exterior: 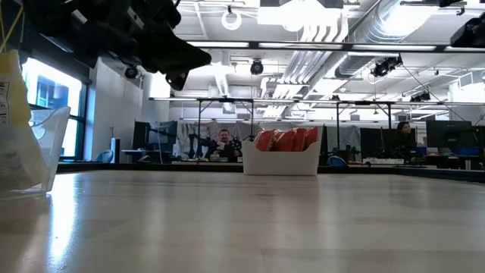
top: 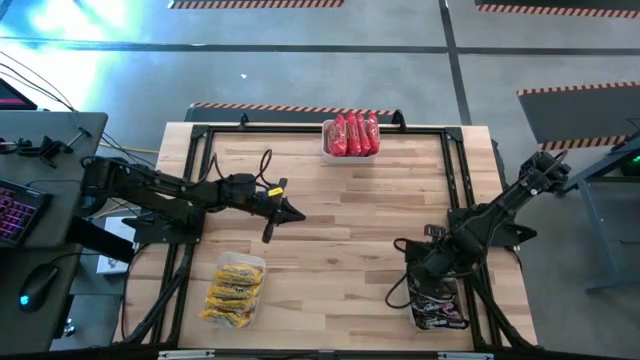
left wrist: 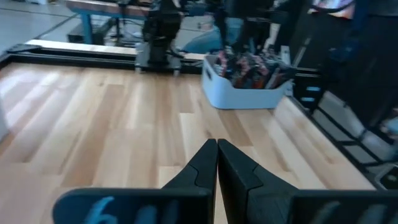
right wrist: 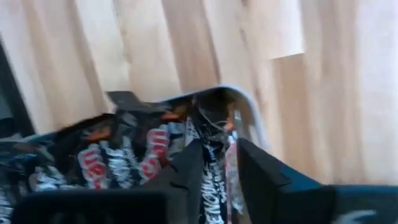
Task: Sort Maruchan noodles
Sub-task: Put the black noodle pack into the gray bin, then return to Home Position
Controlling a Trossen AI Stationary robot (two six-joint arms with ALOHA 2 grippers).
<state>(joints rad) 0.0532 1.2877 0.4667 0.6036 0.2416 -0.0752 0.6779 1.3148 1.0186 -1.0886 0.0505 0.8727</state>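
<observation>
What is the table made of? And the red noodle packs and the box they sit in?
The table looks like pale wood: long planks with grain lines and a slight sheen. The red noodle packs seem to be thin shiny plastic wrap, since they crinkle and catch the light. Their box looks like smooth pale plastic, probably see-through or milky; it is hard to tell which.

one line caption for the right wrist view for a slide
Right gripper down in the tub of dark noodle packets.

left gripper [left wrist: 217, 163] fingers pressed together, above wooden table [left wrist: 93, 118], packet-filled tub [left wrist: 245, 84] beyond
</observation>
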